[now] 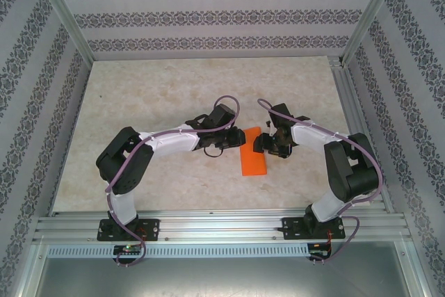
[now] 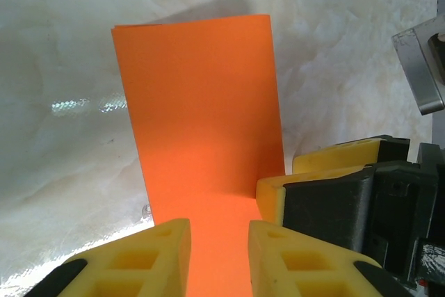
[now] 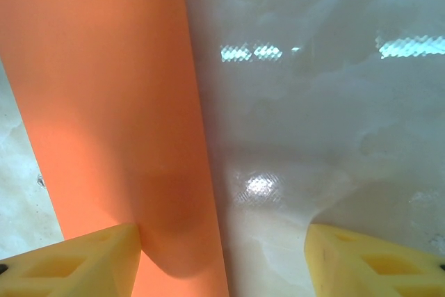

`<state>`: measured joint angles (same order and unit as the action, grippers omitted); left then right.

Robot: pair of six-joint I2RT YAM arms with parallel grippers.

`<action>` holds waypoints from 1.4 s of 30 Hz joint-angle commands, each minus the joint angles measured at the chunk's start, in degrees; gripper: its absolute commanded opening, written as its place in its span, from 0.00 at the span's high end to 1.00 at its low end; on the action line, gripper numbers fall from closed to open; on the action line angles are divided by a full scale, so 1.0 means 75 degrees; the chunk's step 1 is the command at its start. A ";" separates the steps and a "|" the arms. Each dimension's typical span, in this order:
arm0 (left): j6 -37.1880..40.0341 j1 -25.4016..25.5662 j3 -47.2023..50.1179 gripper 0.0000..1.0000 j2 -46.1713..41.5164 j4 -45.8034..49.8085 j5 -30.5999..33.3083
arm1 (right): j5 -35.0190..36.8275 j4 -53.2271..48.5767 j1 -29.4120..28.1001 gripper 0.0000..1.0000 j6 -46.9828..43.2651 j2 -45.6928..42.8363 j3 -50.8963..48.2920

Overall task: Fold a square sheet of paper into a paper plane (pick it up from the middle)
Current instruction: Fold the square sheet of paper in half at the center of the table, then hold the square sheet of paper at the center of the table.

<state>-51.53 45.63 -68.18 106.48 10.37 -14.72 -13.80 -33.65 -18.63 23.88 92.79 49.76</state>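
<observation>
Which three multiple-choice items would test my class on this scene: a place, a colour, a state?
1. Where is the paper? A. on the table between the left gripper and the right gripper; B. on an arm's base; C. against the wall.
2. Its colour? A. blue; B. orange; C. white.
3. The right gripper is: A. shut on paper; B. shut empty; C. open.
1A, it lies flat between them; 2B, bright orange; 3C, fingers wide apart.
</observation>
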 commanded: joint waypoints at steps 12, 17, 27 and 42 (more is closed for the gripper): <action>-0.0006 0.0139 -0.0273 0.70 0.0206 0.0026 -0.0077 | 0.0704 -0.0152 0.0023 0.36 0.0096 -0.0093 0.0014; -0.0009 0.0151 -0.0281 0.70 0.0216 0.0039 -0.0074 | 0.0596 -0.0060 0.0035 0.36 0.0126 -0.0137 -0.0043; 0.0018 0.0166 -0.0343 0.70 0.0210 0.0106 -0.0078 | 0.0613 -0.0205 0.0028 0.36 0.0100 -0.0276 -0.0032; -0.0003 0.0192 -0.0384 0.70 0.0299 0.0104 -0.0071 | -0.0011 -0.0008 0.0047 0.35 -0.0204 -0.0056 -0.0025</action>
<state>-51.53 45.93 -69.12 107.39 10.55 -14.92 -11.86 -34.28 -18.61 23.79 91.68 49.60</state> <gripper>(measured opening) 0.298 0.648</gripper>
